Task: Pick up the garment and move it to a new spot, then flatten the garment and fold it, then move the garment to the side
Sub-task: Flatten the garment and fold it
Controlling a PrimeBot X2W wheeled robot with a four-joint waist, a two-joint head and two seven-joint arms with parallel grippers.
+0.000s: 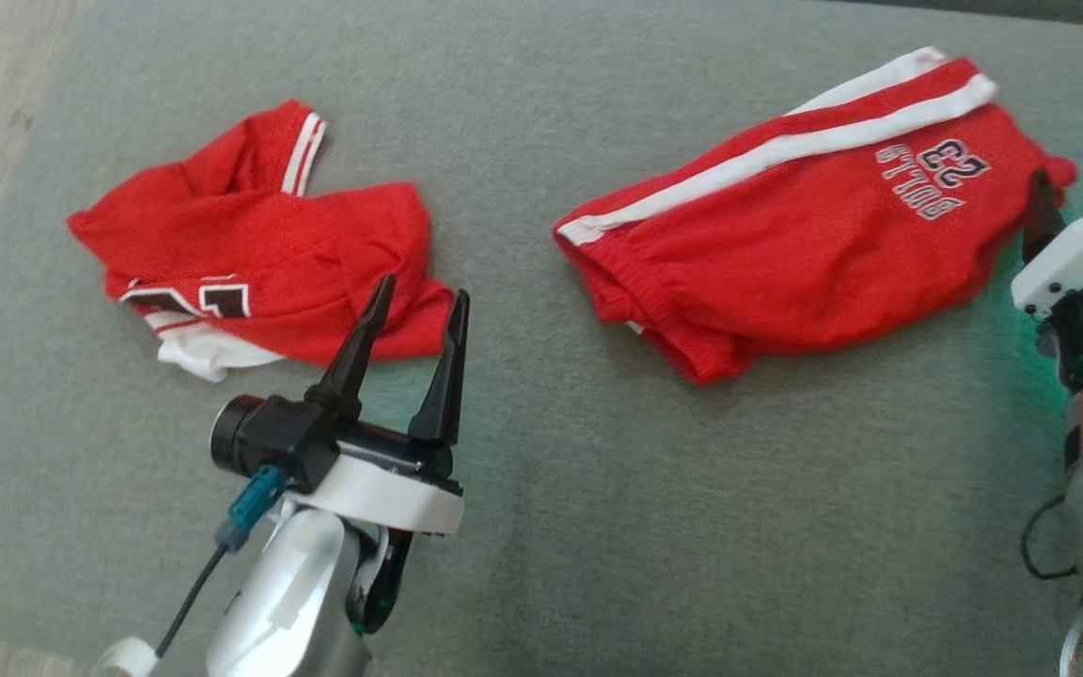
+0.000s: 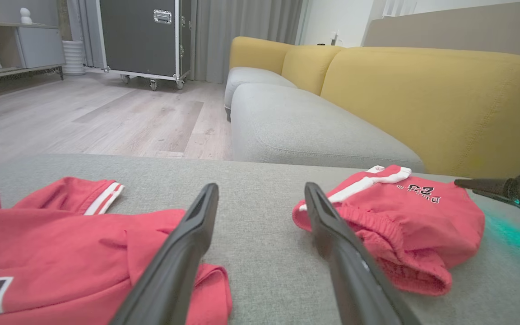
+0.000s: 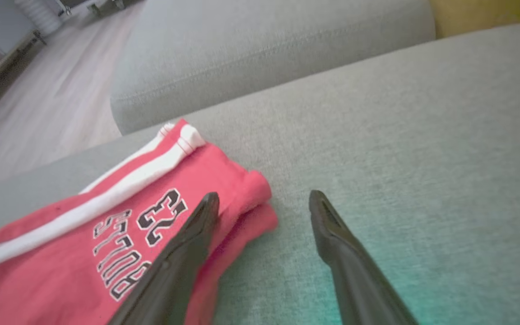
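A: Where do the garments lie?

B: Two red pieces are on the grey cushion (image 1: 541, 489). A crumpled jersey (image 1: 259, 235) sits in the upper left of the head view, with white trim and part of a number showing. A pair of shorts (image 1: 805, 244), with white side stripes and "BULLS 23" printed on them, lies in the upper right, doubled over and fairly flat.

A: Which one is the job?

B: I can't say for certain. The jersey is the rumpled one, so I'd guess it's the one that wants flattening and folding.

A: And the grippers?

B: The left gripper (image 1: 424, 287) has its jaws apart and empty, with the tips just at the jersey's lower right edge. The right gripper (image 3: 264, 195) is spread too and holds nothing. In its wrist view it straddles the shorts' corner by the print and the bare cushion. I can't tell whether it touches the cloth.

A: How will the cloth handle?

B: It looks like a light, soft, limp knit, so it will likely sag and drag on the cushion rather than slide. A single pinch would bunch it. I'd take the jersey at two points along the hem or shoulders, well apart, and lift until the tail clears. The risk is catching extra layers.
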